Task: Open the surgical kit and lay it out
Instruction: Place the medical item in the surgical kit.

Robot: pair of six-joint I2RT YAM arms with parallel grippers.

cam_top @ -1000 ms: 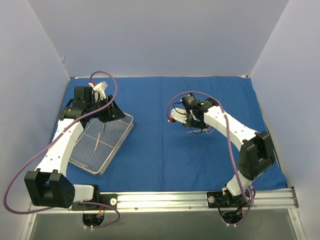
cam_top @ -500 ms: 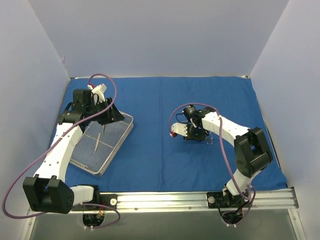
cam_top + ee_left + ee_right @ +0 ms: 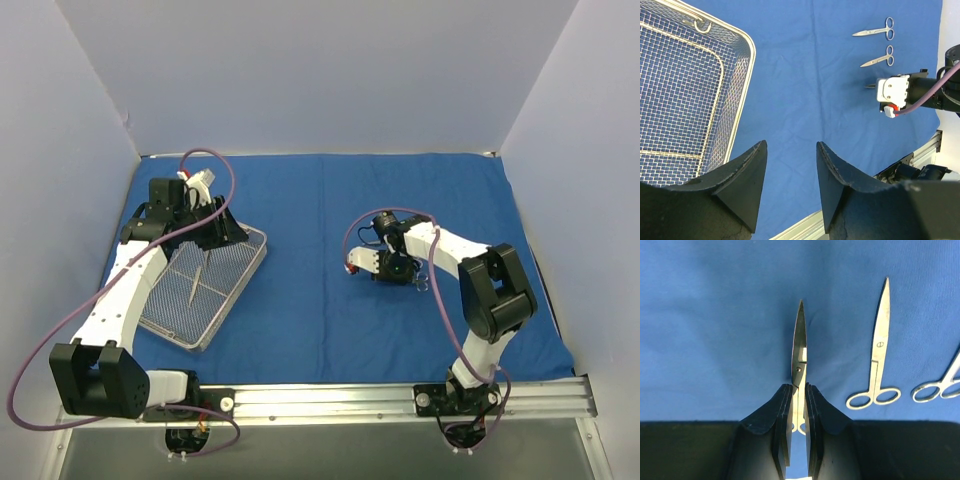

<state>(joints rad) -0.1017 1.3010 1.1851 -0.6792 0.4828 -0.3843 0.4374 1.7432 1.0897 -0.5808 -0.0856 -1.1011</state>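
— Nearest, on the blue cloth wrap (image 3: 320,330)?
— Wire-mesh tray (image 3: 243,285) at left, with one thin instrument (image 3: 197,280) inside, not yet laid out.
— Further in, the right hand (image 3: 798,390)?
— Clamped on a pair of scissors (image 3: 800,350), low over the cloth, tip to the left, probably to lie parallel beside two laid-out scissors (image 3: 879,355).
— Farthest, the left hand (image 3: 790,150)?
— Half open, empty, above the tray's far rim; likely poised for the next pick.

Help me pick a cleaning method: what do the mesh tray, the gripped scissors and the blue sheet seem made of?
Rectangular silver wire-mesh tray: woven metal wire, probably steel, with a bright sheen.
Slim silver scissors: polished steel, apparently, with mirror-like glints.
Royal-blue sheet: matte fabric by its look, with a faint fold line.
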